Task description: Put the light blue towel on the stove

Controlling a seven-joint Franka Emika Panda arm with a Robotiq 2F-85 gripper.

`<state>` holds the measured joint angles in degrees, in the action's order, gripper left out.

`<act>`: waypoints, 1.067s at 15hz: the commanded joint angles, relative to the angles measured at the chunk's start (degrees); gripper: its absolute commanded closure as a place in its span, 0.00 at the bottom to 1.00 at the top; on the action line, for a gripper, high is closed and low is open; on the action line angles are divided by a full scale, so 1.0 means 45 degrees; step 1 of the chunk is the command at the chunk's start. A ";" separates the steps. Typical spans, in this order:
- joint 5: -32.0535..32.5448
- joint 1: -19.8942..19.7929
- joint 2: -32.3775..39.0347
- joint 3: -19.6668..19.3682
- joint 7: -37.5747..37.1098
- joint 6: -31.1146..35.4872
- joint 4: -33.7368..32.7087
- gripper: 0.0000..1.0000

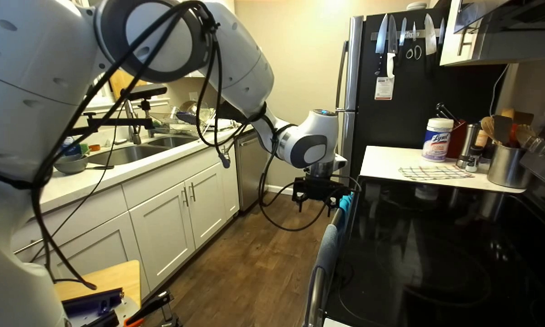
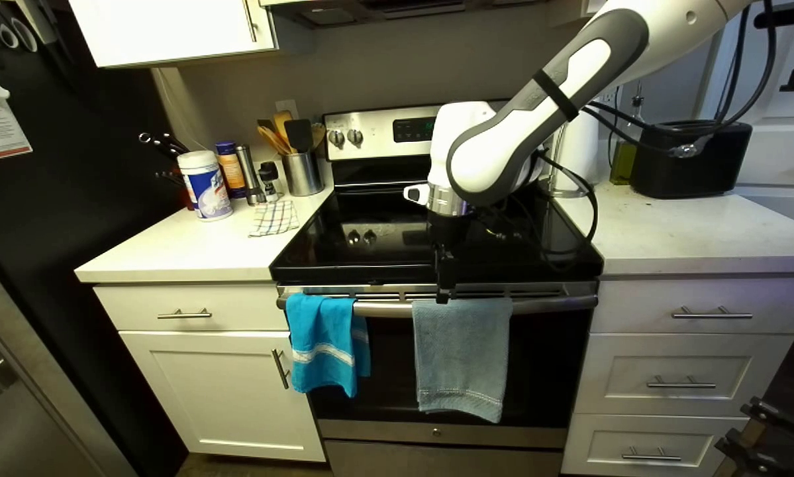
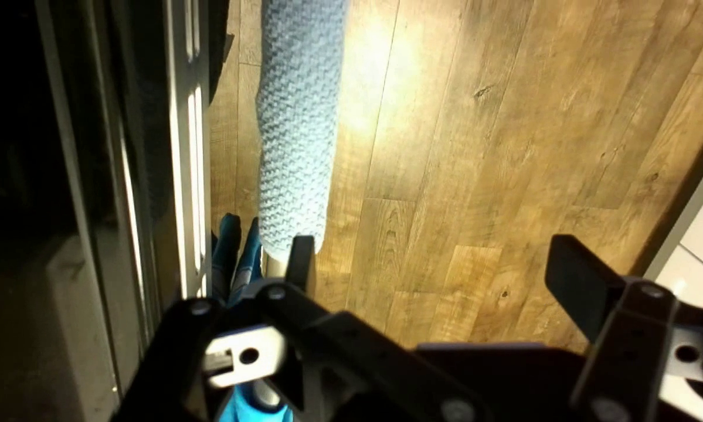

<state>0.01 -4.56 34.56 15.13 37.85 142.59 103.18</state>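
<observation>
In our wrist view, gripper point(image 3: 433, 261) at bottom, jaws wide apart, empty; light blue towel point(image 3: 300, 129), upper centre-left.

In an exterior view, a beige wall point(image 1: 304, 77) stands top centre — white cabinets point(image 1: 161, 227) lower left, plank floor point(image 1: 249, 268) bottom centre.

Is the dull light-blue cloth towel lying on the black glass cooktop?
No, in an exterior view the dull light-blue cloth towel hangs over the silver metal oven handle, below the black glass cooktop.
</observation>
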 commanded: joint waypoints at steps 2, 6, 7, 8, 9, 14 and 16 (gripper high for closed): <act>-0.0164 -0.0045 0.0473 -0.0164 0.0477 -0.0920 -0.0598 0.00; 0.0112 0.0218 0.0611 -0.0633 0.0019 -0.1157 -0.0471 0.00; 0.0156 0.0269 0.0628 -0.0727 -0.0073 -0.1135 -0.0381 0.00; 0.0192 0.0305 0.0652 -0.0790 -0.0134 -0.1127 -0.0311 0.00; 0.0219 0.0339 0.0682 -0.0849 -0.0179 -0.1120 -0.0266 0.00; 0.0386 0.0645 0.0813 -0.1218 -0.0630 -0.0919 0.0035 0.00; 0.0440 0.0727 0.0870 -0.1323 -0.0725 -0.0839 0.0150 0.00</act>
<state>0.43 -2.22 39.14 10.25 37.08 138.58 102.02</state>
